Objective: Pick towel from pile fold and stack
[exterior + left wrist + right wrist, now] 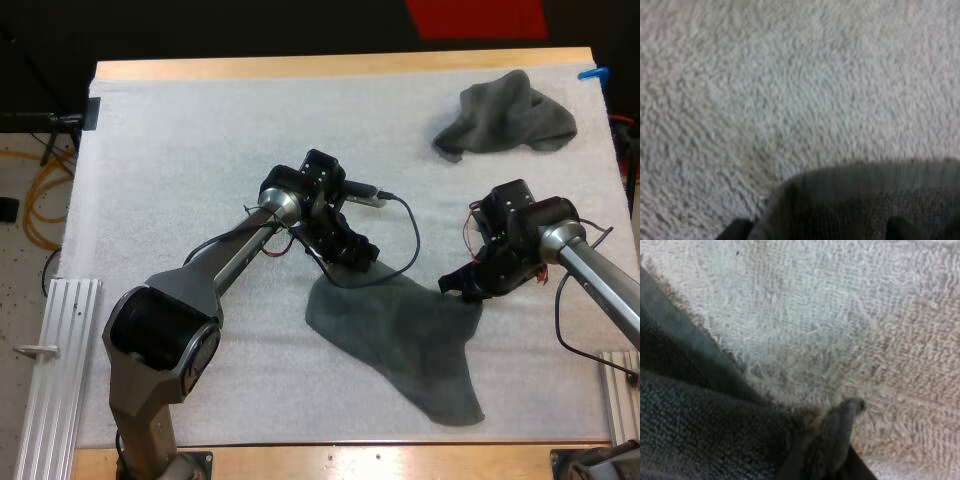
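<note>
Spread towel (400, 340) not yet folded. Right gripper (458, 288) pinches one corner, left gripper (358, 262) at another, grasp unclear — crumpled towel (505, 120) untouched.

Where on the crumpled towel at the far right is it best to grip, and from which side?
On this towel, probably the highest ridge, pinched from straight above: the heap bunches up there, while its edges lie flat on the mat.
</note>
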